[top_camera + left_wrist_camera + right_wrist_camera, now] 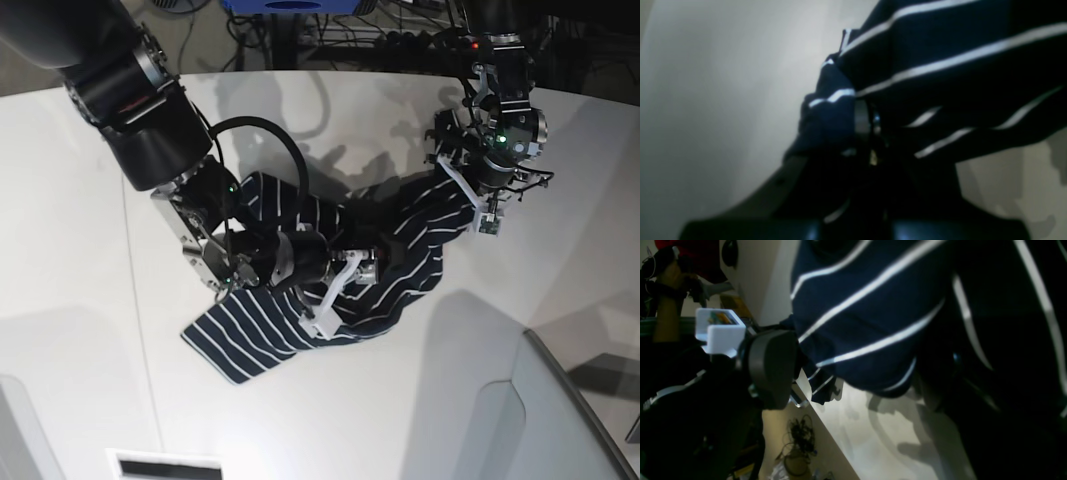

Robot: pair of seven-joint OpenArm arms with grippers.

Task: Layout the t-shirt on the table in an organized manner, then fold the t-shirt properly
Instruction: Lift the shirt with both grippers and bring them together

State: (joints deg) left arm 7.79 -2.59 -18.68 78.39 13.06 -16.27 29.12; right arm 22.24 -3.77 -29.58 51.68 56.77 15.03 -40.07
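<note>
While the t-shirt (300,290) lies bunched and twisted across the middle of the base view, the left gripper (470,195), at upper right of that frame, is clamped on a pinch of striped cloth, holding one end at the table (80,250) top. Its own wrist view shows navy fabric (940,66) gathered and draped over the closed jaws at centre frame, with bare tabletop (706,100) behind on the left. The right gripper (345,275), reaching in from the left toward the centre of the frame, has its jaws spread wide over the crumpled middle of the garment; whether it touches the cloth cannot be told, though stripes (857,323) fill the upper middle of its wrist view.

Thin, limp jersey of this sort should weigh next to nothing, sag from any single hold and drag wrinkles along with it. Folds will likely slide over the smooth top. Safest holds are probably hems, shoulder seams or the collar band, taken at two well-separated points so the cloth pulls taut.
</note>
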